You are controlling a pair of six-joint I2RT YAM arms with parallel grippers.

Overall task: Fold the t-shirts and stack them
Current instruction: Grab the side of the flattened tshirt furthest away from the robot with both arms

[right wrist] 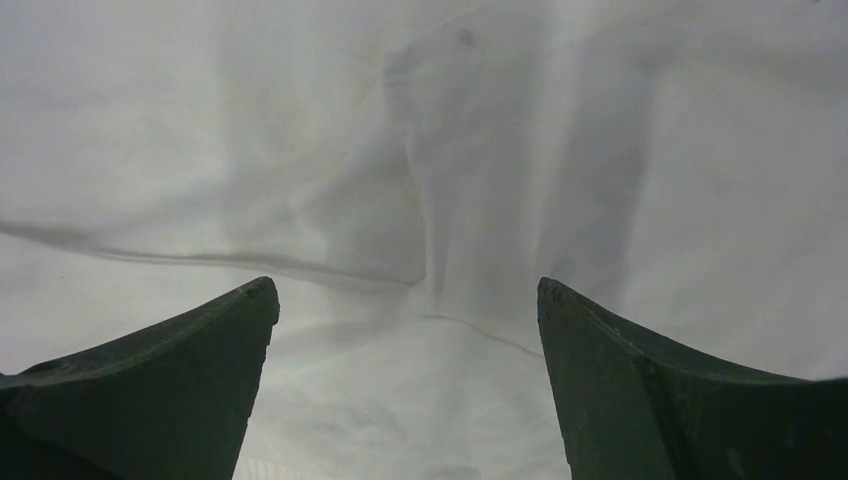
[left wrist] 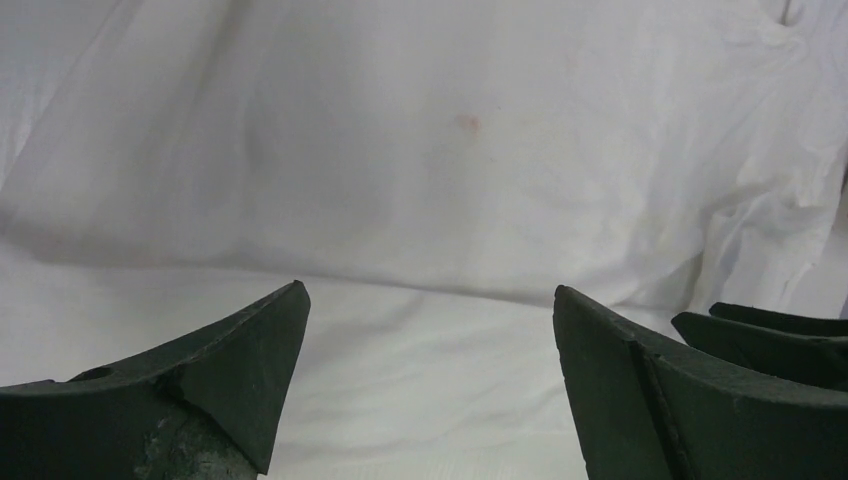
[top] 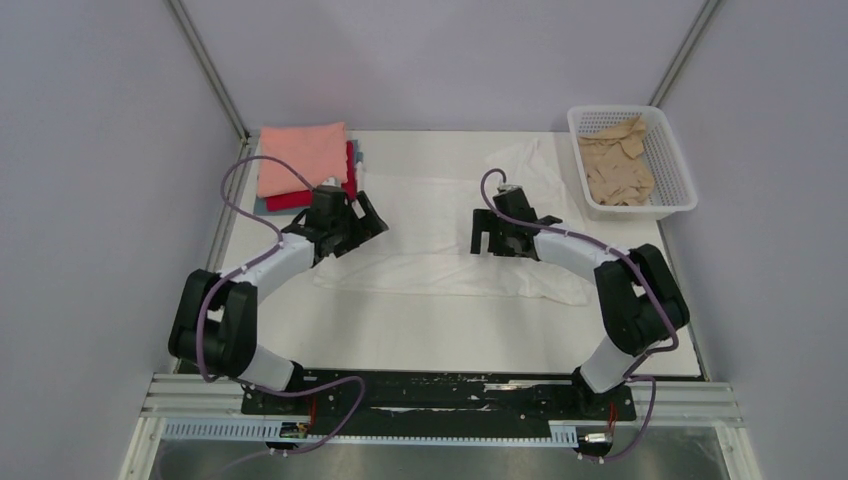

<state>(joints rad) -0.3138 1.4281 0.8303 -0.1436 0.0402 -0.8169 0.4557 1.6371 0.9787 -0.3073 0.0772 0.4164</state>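
Observation:
A large white t-shirt lies spread across the middle of the table, rumpled at its right side. It fills the left wrist view and the right wrist view. My left gripper hovers open over the shirt's left part, nothing between its fingers. My right gripper stands open over the shirt's right part, its fingers apart with only cloth below. A folded stack sits at the back left: salmon-pink on top, red and grey-blue edges beneath. A tan-beige t-shirt lies crumpled in the basket.
A white plastic lattice basket stands at the back right corner. Grey walls close in on three sides. The table's near edge carries a black rail with both arm bases.

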